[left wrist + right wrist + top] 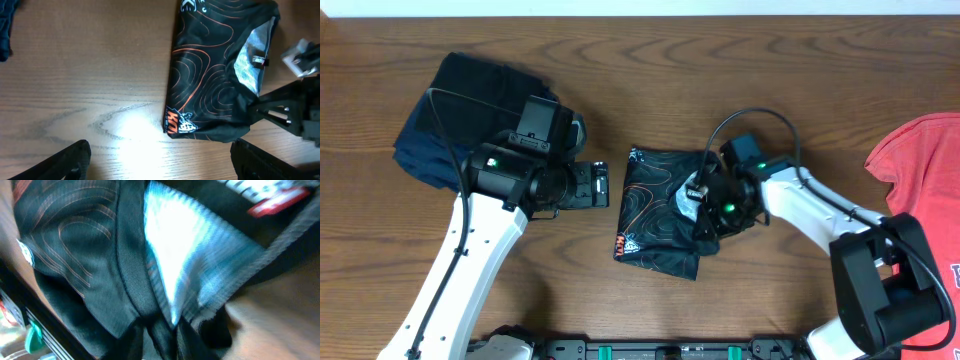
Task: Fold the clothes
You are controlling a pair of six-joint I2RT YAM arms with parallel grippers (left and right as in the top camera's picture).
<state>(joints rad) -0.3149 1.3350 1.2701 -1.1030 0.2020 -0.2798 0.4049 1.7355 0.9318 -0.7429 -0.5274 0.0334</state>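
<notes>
The folded jersey (pixel 655 215) lies mid-tabletop (pixel 650 60), long axis running away from the robot, its right edge clamped in the right jaws, the left jaws wide apart just beside its left edge.

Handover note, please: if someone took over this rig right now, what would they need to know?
Grippers: left gripper open, empty, just off the black jersey; right gripper has its fingers pinched on the jersey's right edge.
Things: jersey is a compact folded bundle mid-way across the table; coral-red T-shirt spread at the right edge; dark garment bundled far left.
Done: jersey looks nearly folded.
Left: release it, then fold the T-shirt.
</notes>
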